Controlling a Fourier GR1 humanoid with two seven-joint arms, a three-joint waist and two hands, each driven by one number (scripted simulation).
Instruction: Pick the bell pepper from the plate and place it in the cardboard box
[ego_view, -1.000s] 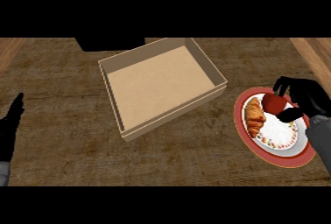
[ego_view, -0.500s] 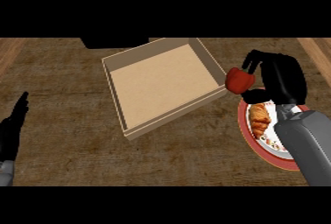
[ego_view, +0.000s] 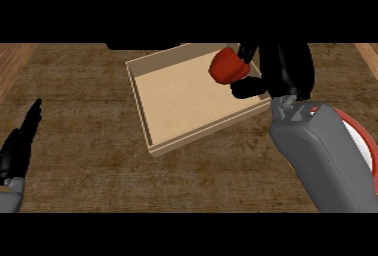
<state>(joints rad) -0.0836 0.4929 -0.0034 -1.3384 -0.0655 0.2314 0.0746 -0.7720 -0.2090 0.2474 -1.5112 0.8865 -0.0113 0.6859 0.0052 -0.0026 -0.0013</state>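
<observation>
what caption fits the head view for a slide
Right hand holds the red bell pepper over the cardboard box.

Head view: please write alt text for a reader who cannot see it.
The right hand holds a red bell pepper over the far right part of an open cardboard box on a wooden counter. The right forearm hides most of a plate; the left hand rests open at the left edge.

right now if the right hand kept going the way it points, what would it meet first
Probably the cardboard box: the right hand points up-left, holding the red bell pepper over the box's right corner. It likely meets the far wall or floor, but height above the box is unclear.
</observation>
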